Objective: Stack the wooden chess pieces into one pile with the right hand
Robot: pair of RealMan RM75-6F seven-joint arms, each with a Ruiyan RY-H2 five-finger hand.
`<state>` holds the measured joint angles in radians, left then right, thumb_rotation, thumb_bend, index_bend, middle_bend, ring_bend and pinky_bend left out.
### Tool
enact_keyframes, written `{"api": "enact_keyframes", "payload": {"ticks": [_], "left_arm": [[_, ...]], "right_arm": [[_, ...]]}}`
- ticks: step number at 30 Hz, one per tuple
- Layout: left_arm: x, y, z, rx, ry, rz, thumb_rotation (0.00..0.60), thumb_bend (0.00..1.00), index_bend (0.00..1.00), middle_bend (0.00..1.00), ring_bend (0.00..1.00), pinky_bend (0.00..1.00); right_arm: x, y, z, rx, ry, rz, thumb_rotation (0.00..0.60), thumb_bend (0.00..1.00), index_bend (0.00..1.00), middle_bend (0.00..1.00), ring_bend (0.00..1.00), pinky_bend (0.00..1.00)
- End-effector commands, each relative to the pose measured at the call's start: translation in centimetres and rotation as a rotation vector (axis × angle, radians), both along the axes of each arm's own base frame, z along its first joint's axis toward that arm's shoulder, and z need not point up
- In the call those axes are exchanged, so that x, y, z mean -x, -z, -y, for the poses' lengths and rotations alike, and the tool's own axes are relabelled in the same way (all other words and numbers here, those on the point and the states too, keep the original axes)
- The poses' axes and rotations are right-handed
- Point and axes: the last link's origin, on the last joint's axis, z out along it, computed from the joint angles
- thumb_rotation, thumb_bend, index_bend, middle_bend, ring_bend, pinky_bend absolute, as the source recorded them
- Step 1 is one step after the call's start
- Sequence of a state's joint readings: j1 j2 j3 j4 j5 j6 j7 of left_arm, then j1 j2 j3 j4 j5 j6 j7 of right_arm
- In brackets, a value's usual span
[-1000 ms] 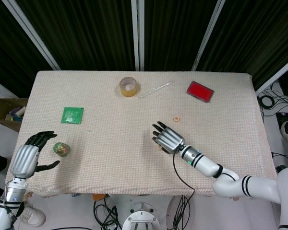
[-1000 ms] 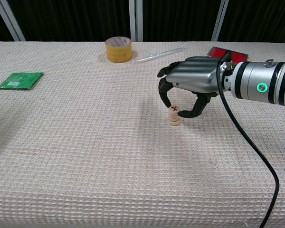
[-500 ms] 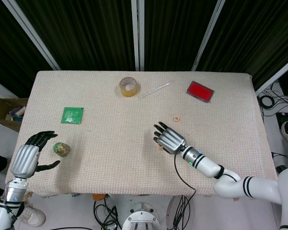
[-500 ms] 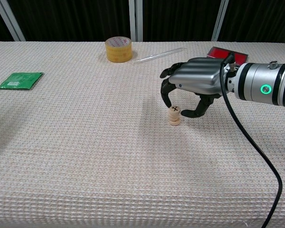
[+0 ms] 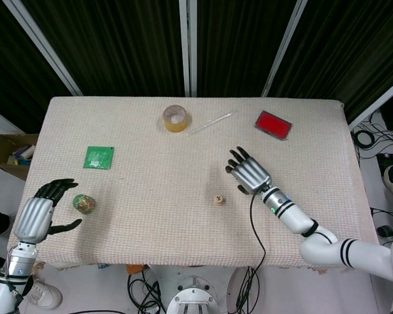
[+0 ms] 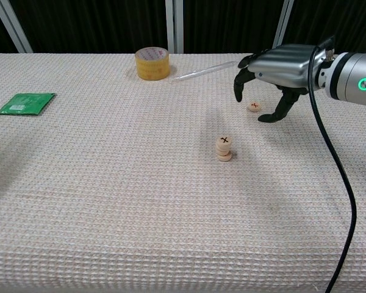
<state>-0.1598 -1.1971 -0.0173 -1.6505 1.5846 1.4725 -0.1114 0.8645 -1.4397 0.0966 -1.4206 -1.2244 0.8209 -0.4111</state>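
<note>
A short stack of round wooden chess pieces [image 6: 224,149] stands mid-table, its top piece marked with a black X; the head view shows the stack [image 5: 218,199] from above. A single wooden piece with a red mark [image 6: 254,107] lies flat further back and to the right. My right hand [image 6: 279,66] hovers just above that lone piece, fingers curled downward around it, holding nothing. In the head view the right hand [image 5: 249,173] covers the lone piece. My left hand [image 5: 38,214] hovers open at the near left edge.
A yellow tape roll [image 6: 152,63] and a clear plastic stick [image 6: 204,71] lie at the back. A red flat box [image 5: 273,124] sits back right, a green packet [image 6: 25,102] on the left, and a green patterned ball [image 5: 84,203] beside my left hand.
My right hand has lifted off the stack and moved back and to the right, over the lone red-marked piece. The stack stays standing. The left hand has not moved.
</note>
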Motion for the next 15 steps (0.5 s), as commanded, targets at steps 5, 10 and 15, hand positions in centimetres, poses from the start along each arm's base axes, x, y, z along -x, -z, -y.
{"api": "enact_keyframes", "payload": {"ticks": [5,10,15], "left_arm": [[0.1,0.0,0.1,0.0,-0.007,-0.004,0.6,0.05,0.24,0.18,0.16,0.21],[0.2,-0.1,0.1,-0.001,-0.012,-0.005,0.6,0.05,0.24,0.18,0.16,0.21],[0.2,0.0,0.0,0.003,-0.015,-0.007,0.6,0.05,0.24,0.18,0.16,0.21]], "right_arm": [[2.2,0.9,4.3,0.052,0.17,-0.01,0.6,0.26,0.37,0.26,0.03,0.08],[2.5,1.9,5.6,0.059,0.198,-0.031,0.6,0.28,0.38,0.27,0.03,0.08],[2.5,2.5,6.3,0.065,0.204,-0.049,0.6,0.29,0.38,0.27,0.03,0.08]]}}
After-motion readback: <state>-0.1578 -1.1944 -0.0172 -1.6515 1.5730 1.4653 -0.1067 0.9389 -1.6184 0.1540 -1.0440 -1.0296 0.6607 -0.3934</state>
